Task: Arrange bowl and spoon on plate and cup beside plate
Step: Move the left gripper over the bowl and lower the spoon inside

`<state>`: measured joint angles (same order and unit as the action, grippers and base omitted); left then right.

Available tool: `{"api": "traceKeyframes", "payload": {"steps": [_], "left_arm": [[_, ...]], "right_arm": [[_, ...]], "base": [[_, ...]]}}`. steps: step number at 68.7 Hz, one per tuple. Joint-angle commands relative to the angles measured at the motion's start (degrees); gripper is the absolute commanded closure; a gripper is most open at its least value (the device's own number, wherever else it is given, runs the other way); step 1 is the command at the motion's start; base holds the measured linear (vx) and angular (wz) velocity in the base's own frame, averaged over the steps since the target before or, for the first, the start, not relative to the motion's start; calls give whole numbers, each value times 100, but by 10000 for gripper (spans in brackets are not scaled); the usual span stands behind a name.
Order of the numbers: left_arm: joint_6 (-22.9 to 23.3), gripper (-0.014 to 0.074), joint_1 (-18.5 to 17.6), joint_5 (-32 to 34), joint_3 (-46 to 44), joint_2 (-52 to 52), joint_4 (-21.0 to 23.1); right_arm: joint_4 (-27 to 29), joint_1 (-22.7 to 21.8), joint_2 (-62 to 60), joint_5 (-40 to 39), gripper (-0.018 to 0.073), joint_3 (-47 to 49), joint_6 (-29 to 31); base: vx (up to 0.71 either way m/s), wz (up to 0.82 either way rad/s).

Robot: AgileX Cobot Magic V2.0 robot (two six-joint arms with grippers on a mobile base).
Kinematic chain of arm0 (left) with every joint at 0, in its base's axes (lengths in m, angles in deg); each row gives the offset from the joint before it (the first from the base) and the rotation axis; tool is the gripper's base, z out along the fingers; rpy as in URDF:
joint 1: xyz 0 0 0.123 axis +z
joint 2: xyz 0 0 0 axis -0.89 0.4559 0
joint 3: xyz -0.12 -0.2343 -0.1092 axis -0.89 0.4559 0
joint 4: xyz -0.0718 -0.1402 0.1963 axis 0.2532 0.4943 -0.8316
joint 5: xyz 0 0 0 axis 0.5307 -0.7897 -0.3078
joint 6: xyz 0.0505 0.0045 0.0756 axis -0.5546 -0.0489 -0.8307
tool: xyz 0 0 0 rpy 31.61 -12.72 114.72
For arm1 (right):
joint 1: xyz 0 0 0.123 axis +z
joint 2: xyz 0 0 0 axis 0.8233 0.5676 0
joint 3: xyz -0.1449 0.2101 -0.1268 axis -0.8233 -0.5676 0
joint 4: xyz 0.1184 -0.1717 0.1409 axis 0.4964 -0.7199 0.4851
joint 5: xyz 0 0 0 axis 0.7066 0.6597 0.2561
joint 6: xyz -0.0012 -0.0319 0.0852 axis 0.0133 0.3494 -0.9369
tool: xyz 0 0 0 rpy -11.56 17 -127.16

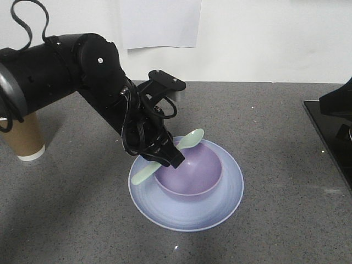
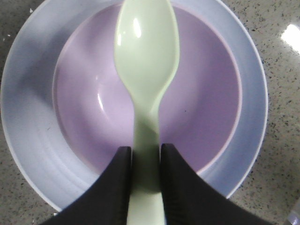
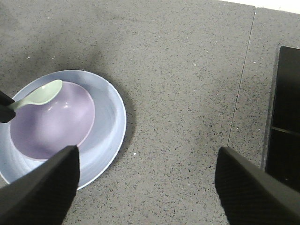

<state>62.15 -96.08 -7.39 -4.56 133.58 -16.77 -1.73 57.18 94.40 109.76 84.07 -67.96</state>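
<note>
step: spoon (image 2: 146, 70) goes into bowl (image 2: 206, 93) | left gripper (image 2: 143, 152) clamped on spoon handle, above bowl sitting on plate (image 2: 18, 117) | right gripper (image 3: 146, 152) apart, empty | cup (image 1: 25, 137) well apart from plate | next: probably release spoon gently, then bring cup

Nothing legible anywhere: no print, label, brand, number or sign. White sheet (image 1: 159, 25) on the far wall (image 1: 275, 38) blank; brown cup (image 1: 25, 135) at the left of the desk (image 1: 264, 137) unprinted on its visible side.
</note>
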Motion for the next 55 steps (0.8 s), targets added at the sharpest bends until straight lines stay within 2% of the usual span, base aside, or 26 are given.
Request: {"api": "traceKeyframes", "payload": {"steps": [1,36,55], "left_arm": [[-6,603,-25,206,-134,-192,134],[-1,586,-25,328,-134,-17,147],[-1,521,-25,312,-134,-17,147]], "right_arm": [[64,-36,-76,-297,-20,140,53],[64,-36,-76,-297,-20,140,53],[64,-36,-76,-297,-20,140,53]], "base": [[0,0],[0,0],[0,0]]}}
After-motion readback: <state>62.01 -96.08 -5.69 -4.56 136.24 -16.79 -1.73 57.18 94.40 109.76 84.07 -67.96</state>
